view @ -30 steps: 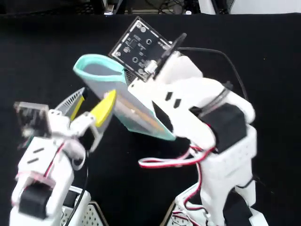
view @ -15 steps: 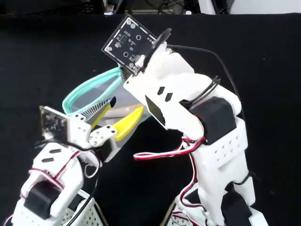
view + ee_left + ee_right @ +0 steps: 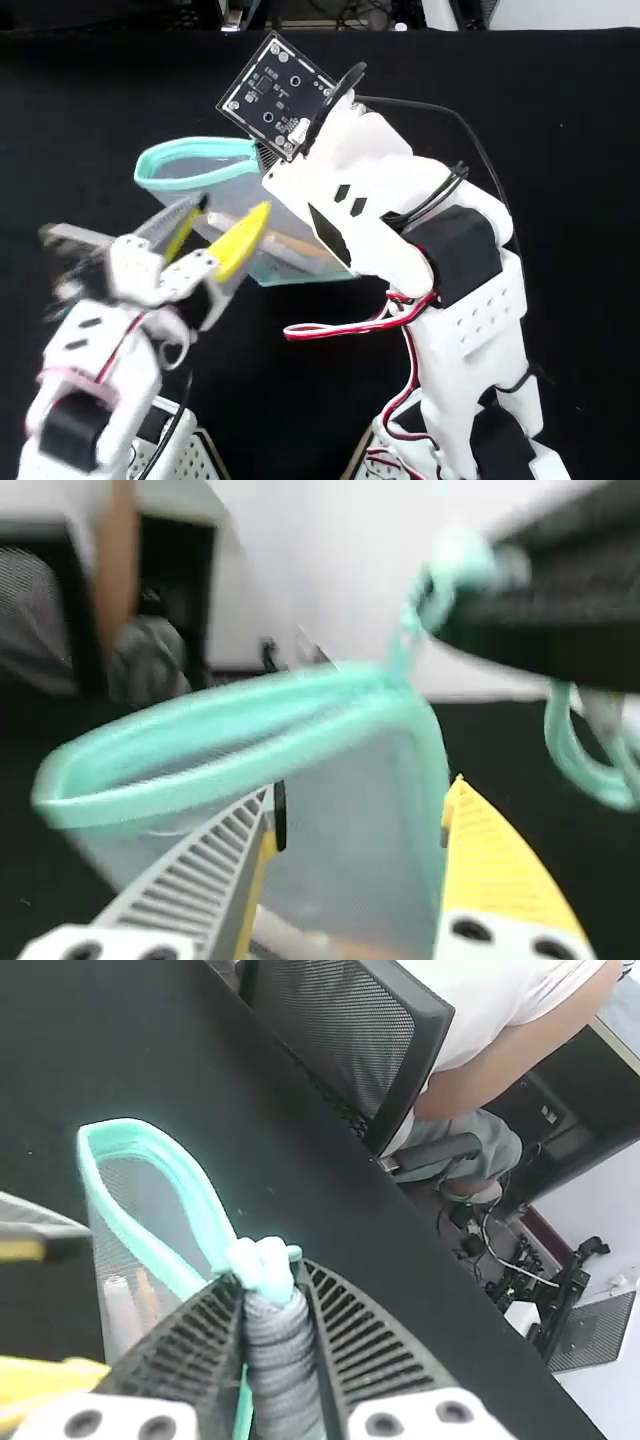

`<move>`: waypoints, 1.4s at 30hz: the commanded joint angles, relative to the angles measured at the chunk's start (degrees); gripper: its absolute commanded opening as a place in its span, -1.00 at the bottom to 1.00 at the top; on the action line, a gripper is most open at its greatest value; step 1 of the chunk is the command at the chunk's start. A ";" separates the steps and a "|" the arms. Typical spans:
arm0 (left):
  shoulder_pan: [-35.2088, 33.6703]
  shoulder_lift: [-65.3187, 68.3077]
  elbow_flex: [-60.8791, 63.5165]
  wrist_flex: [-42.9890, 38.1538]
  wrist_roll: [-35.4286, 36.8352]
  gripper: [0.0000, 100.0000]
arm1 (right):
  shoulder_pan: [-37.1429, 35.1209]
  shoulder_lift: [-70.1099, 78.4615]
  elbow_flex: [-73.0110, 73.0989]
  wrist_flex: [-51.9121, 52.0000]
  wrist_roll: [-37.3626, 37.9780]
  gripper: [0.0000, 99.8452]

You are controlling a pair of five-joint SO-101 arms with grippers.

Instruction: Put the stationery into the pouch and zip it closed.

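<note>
The right gripper [image 3: 268, 1270] pinches the mint zipper end of the pouch [image 3: 185, 152] between its 2 fingers, holding it open-mouthed above the black table [image 3: 90, 110]. The left gripper [image 3: 222, 215] has its fingers spread, with the pouch's side just beyond them. Pencils [image 3: 290, 250] lie inside.

The pouch [image 3: 190, 170] hangs over the table [image 3: 90, 100], its right end pinched in the right gripper [image 3: 265, 158]; pens [image 3: 290, 248] lie inside (low down); the left gripper [image 3: 225, 212] gapes just before it.
</note>
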 commanded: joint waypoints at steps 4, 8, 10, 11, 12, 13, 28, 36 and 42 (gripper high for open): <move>1.19 -3.25 -2.51 2.11 -2.81 -0.46 | 0.26 -0.22 -0.57 -2.11 0.18 -0.98; 8.84 -1.49 -0.04 1.76 -4.92 -0.46 | 0.26 -0.22 -0.75 -5.27 -0.62 -0.98; 10.51 -0.09 0.48 1.67 -4.92 -0.46 | 0.26 -0.13 -0.48 -7.30 -2.55 -0.98; 10.68 0.70 0.48 1.67 -4.92 -0.46 | 0.26 -0.13 -0.48 -8.09 -3.16 -0.98; 10.68 1.58 0.48 1.67 -4.75 -0.46 | 0.26 -0.13 -0.48 -8.70 -3.52 -0.98; 10.68 2.46 0.48 1.32 -4.66 -0.46 | 0.18 -0.13 -0.48 -9.14 -3.87 -0.98; -1.63 7.12 4.88 -9.67 -4.31 -0.46 | -5.71 -0.66 -0.92 -5.45 -3.78 -0.98; -5.14 6.86 7.52 -13.63 -2.02 -0.46 | -7.21 -0.66 -1.01 1.32 -3.43 -0.98; -3.47 7.03 7.60 -13.54 -2.29 -0.46 | -9.93 -0.66 -1.01 1.67 -3.78 -0.98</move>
